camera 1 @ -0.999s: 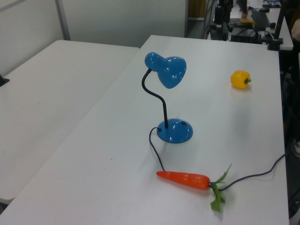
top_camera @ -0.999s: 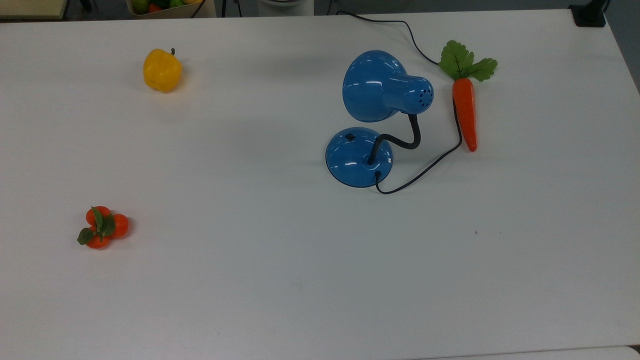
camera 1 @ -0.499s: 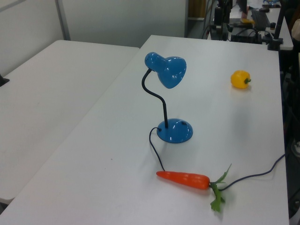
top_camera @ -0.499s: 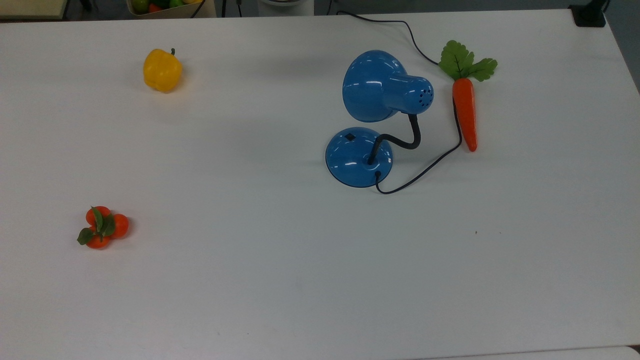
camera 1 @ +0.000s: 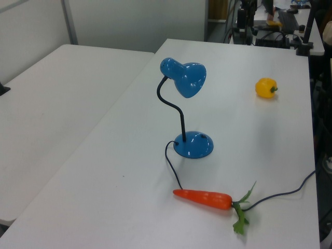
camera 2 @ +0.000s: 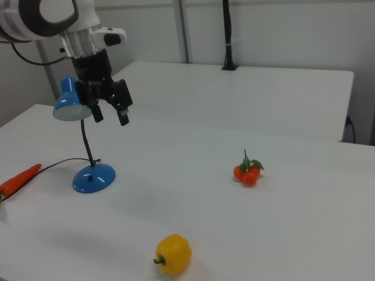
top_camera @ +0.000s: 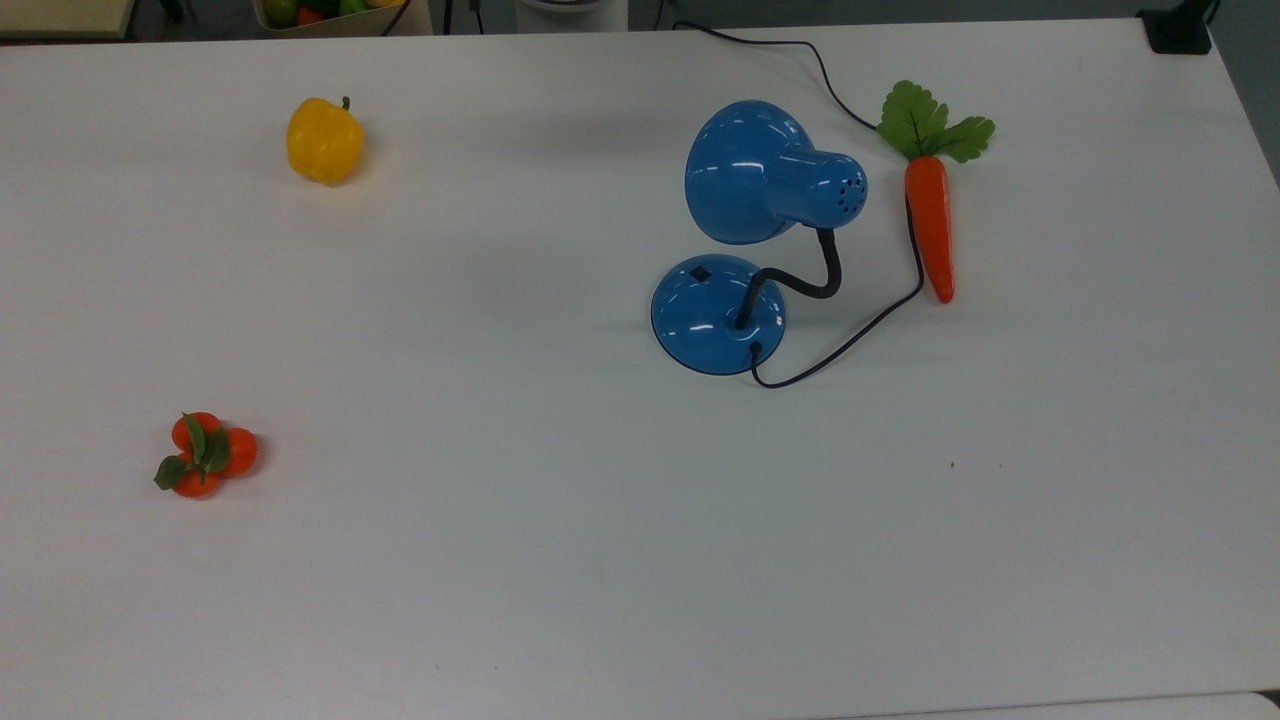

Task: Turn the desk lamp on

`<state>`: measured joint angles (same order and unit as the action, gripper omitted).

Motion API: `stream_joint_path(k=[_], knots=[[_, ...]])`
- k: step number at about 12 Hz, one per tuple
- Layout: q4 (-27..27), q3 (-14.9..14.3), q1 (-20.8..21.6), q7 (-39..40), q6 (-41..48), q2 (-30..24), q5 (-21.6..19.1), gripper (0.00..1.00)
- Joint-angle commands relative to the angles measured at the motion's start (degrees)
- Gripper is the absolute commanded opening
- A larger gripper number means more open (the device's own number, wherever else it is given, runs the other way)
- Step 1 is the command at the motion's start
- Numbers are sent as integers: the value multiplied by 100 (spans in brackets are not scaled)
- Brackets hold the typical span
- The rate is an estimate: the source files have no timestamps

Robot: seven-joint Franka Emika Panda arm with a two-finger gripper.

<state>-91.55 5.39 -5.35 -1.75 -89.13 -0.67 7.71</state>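
The blue desk lamp [top_camera: 750, 170] stands right of the table's middle in the top view, dome shade over a black gooseneck. Its round base [top_camera: 712, 318] carries a small black switch [top_camera: 701, 272], and a thin black cord [top_camera: 850, 340] loops away past the carrot. In the left view the desk lamp [camera 1: 187, 78] rises over its base [camera 1: 193, 146]. In the right view my gripper [camera 2: 110, 113] hangs open and holds nothing, high above the table, just right of the desk lamp's shade [camera 2: 69, 106] and well above the base [camera 2: 94, 178].
A toy carrot [top_camera: 928, 220] lies right of the lamp in the top view, across the cord. A yellow pepper [top_camera: 324, 140] sits at the back left and a cluster of small tomatoes [top_camera: 205, 455] at the front left. A second white table [camera 1: 46, 104] adjoins.
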Motion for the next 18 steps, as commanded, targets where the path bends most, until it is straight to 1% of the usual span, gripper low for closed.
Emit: stream_joint_path(k=[1,2,3,5,8,10,13,14,15,18], knots=[[-12,-20,-1,166,80,-21,-164,34],[-12,-20,-1,184,71,-12,-225,9],[-12,-29,-10,271,71,-12,-235,0],[-12,-20,-36,561,71,-21,-235,0],[-55,-29,-28,632,80,-12,-331,0],[-239,-12,51,632,71,-3,-340,0],[-687,50,183,641,-279,14,-375,0],[-906,50,384,650,-533,58,-375,0],[-1082,50,455,650,-753,58,-375,0],[-1890,59,885,782,-1929,163,-393,0]])
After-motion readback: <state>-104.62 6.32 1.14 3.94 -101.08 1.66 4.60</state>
